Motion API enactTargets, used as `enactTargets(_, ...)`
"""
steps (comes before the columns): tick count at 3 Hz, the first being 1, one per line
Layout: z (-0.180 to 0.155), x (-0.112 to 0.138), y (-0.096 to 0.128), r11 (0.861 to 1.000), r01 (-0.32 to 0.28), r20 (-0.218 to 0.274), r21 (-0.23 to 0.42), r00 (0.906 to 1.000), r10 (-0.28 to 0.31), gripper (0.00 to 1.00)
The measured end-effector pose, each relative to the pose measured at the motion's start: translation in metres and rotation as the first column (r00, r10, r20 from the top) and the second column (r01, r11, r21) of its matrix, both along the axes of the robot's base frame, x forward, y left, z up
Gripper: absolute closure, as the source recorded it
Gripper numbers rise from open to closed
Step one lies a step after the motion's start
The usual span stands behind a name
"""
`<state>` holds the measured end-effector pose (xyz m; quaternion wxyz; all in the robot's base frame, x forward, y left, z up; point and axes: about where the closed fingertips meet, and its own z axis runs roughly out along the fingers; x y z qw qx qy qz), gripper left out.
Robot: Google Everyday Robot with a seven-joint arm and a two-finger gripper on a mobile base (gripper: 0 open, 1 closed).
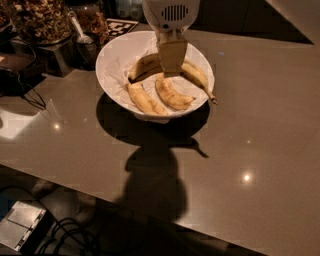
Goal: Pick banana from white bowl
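The white bowl [107, 56] stands on the brown table, lined with crumpled white paper. Two bananas lie in it; my gripper holds a third above them. The banana [198, 76] is the long curved one across the back, with its thin stem pointing over the right rim. My gripper [172, 61] hangs from its white wrist [171, 14] down onto the middle of this banana and hides that part. Two shorter, plumper bananas [145, 100] [173, 94] lie in front of it, untouched.
Jars of dry food [37, 20] and a cup with a spoon [84, 40] stand behind the bowl at the left. A black-and-white tag [122, 26] lies at the back. Cables [25, 97] run at the left. The table's front edge [100, 192] runs below; a box [22, 225] sits on the floor.
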<state>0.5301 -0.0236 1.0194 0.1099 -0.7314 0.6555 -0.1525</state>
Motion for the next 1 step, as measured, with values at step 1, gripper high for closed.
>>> enactTargets(1,0.0028,0.0057,0.0061,1.0,-0.01,0.026,0.021,0.9996,0.01,1.0)
